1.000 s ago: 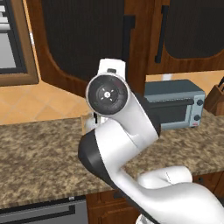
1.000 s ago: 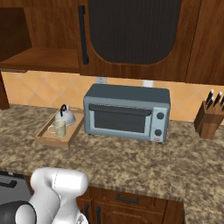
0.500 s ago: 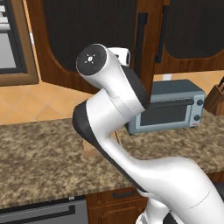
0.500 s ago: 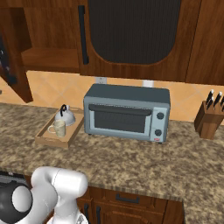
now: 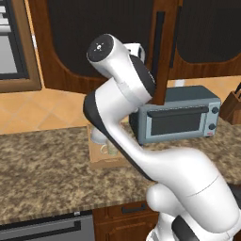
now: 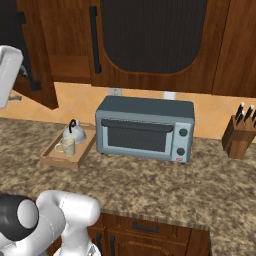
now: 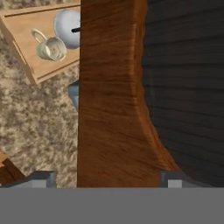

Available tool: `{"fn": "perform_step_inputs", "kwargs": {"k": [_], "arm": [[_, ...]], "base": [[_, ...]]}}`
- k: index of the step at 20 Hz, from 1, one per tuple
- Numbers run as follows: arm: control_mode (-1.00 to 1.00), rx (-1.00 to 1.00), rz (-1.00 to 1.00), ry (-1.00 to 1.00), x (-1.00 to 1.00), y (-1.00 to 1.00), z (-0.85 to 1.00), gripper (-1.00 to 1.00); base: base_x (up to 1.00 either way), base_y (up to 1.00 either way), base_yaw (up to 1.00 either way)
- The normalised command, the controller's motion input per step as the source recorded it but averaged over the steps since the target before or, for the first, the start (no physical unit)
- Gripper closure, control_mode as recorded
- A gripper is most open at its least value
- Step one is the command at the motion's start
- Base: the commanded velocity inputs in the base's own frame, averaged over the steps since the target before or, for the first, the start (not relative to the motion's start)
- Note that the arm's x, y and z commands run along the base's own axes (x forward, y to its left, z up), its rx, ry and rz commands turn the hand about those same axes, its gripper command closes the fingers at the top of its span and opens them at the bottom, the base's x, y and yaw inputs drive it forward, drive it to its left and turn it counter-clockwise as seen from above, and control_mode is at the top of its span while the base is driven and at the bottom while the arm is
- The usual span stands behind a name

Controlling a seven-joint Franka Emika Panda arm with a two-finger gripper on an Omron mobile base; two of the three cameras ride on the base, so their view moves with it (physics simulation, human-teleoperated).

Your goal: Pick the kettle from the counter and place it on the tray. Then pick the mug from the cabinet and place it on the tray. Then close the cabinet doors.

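The light-wood tray (image 6: 51,159) sits on the granite counter (image 6: 150,185) left of a toaster oven. On it stand the silvery kettle (image 6: 75,131) and the cream mug (image 6: 66,147). In the hand view the tray (image 7: 26,26), mug (image 7: 49,48) and kettle (image 7: 68,26) lie far below at top left. My gripper (image 7: 107,179) stands open, its fingertips wide apart against the edge of a reddish-brown cabinet door (image 7: 109,109). That door (image 6: 40,75) hangs partly open at the left, beside my white hand (image 6: 9,70). The right-hand door (image 6: 150,35) is shut.
A grey-blue toaster oven (image 6: 145,130) stands mid-counter, with a knife block (image 6: 239,136) at the right. In the left base view my arm covers most of the tray (image 5: 106,160) and part of the oven (image 5: 179,117). Drawers with black pulls (image 6: 140,227) run below.
My arm has swung up and to the left. The hand has come into the right base view beside the open door, and that door has swung further inward.
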Motion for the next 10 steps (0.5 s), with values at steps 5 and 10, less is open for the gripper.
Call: {"fn": "perform_step_inputs", "kwargs": {"k": [5,10], "arm": [[-1.0,0.0,0.03,0.0,0.72,-0.43,-0.21,-1.0],[-1.0,0.0,0.08,0.0,0.74,-0.28,-0.21,-1.0]], "base": [[0.0,0.0,0.0],[0.0,0.0,0.0]]}}
